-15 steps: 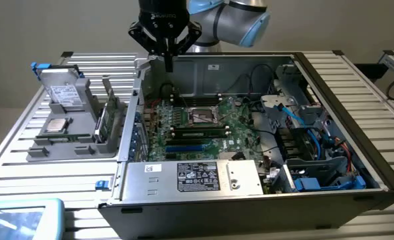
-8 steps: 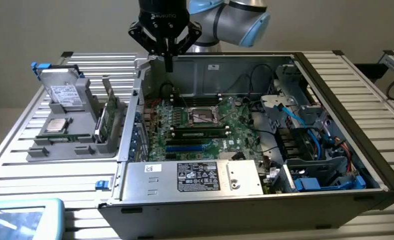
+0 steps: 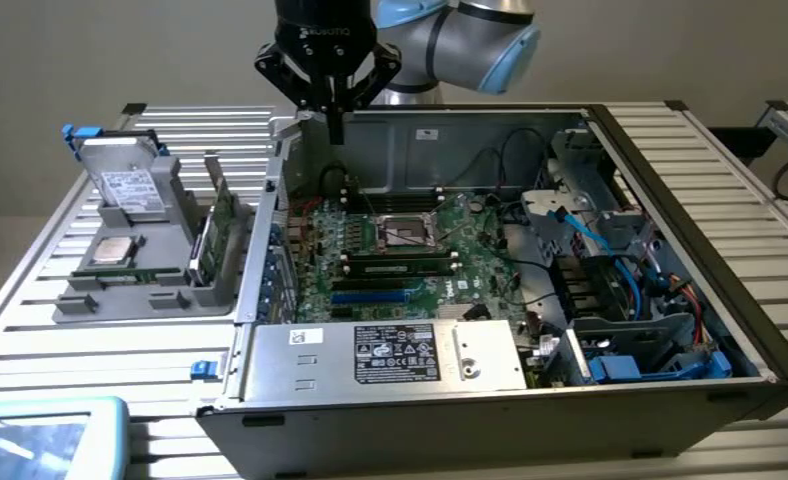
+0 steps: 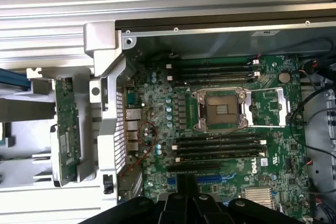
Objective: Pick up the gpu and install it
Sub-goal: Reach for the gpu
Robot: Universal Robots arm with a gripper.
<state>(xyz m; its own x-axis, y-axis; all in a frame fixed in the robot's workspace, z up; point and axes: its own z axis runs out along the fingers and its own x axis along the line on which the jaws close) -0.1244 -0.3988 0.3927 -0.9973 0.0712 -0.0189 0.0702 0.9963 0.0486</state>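
The gpu [image 3: 217, 235] is a green card standing on edge in a slot of the grey holder tray [image 3: 127, 300], at the exterior view's left of the open computer case. From the wrist view I look down on the gpu [image 4: 67, 135] edge-on, beside the case wall. My gripper [image 3: 337, 132] hangs above the case's back left corner, higher than the gpu and to the exterior view's right of it. Its black fingers [image 4: 187, 184] are shut with nothing between them, over the motherboard [image 4: 220, 129].
The holder tray also carries a silver hard drive [image 3: 127, 185], a CPU [image 3: 114, 250] and a thin green stick [image 3: 107, 270]. Inside the case are the empty CPU socket [image 3: 405, 232], the power supply [image 3: 394, 355] and blue cables [image 3: 594, 225]. A teal-edged teach pendant lies at the front left.
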